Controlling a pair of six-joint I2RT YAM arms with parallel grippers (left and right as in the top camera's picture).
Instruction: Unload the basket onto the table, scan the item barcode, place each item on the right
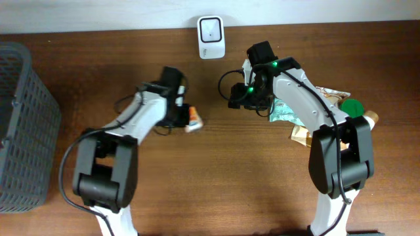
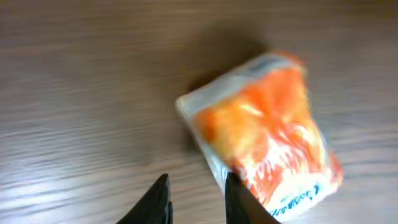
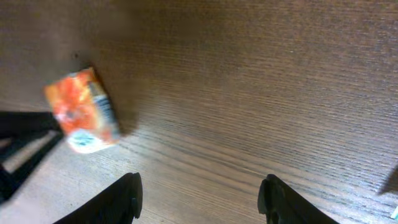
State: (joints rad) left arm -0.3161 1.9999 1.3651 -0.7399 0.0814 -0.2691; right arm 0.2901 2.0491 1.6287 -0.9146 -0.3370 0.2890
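Observation:
A small orange and white packet (image 1: 193, 120) lies on the wooden table beside my left gripper (image 1: 182, 113). In the left wrist view the packet (image 2: 267, 124) lies to the right of the gripper (image 2: 196, 177), its edge against the outside of the right finger (image 2: 239, 199). The jaws stand a narrow way apart, with only bare wood between them. A white scanner (image 1: 211, 29) stands at the table's far edge. My right gripper (image 1: 237, 99) hovers right of the packet (image 3: 81, 111), and in the right wrist view it (image 3: 201, 180) is open and holds nothing.
A grey mesh basket (image 1: 20, 124) stands at the left edge. Several packaged items (image 1: 328, 105), one with a green lid (image 1: 352, 107), lie under the right arm. The left gripper's dark fingers (image 3: 25, 127) show at the left of the right wrist view.

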